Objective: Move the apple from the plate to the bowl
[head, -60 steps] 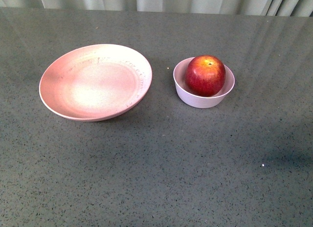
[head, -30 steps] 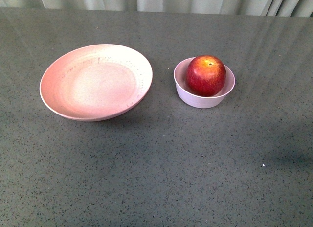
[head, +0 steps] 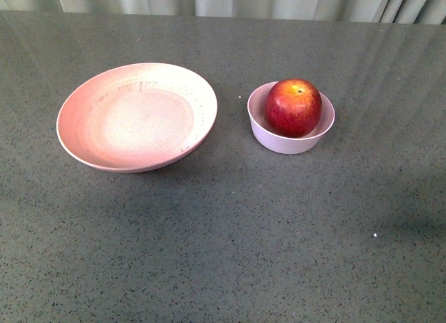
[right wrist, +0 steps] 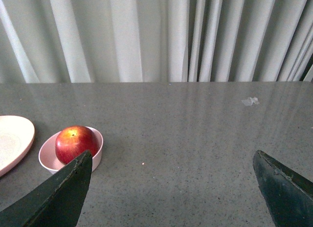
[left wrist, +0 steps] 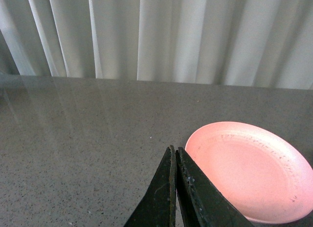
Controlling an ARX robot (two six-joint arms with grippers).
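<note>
The glossy red apple (head: 293,106) sits inside the small pale bowl (head: 279,140), right of centre in the front view. To its left lies the wide pink plate (head: 83,111), with nothing on it. Neither arm shows in the front view. In the left wrist view my left gripper (left wrist: 174,149) is shut with nothing in it, its tips next to the plate (left wrist: 249,170). In the right wrist view my right gripper (right wrist: 172,153) stands wide open and empty, well back from the apple (right wrist: 76,143) in the bowl (right wrist: 46,156); a slice of the plate (right wrist: 12,139) shows beside it.
A dark grey speckled table (head: 230,232) carries everything. Pale curtains (head: 230,1) hang behind its far edge. A small scrap of clear wrap (right wrist: 250,101) lies on the table far off in the right wrist view.
</note>
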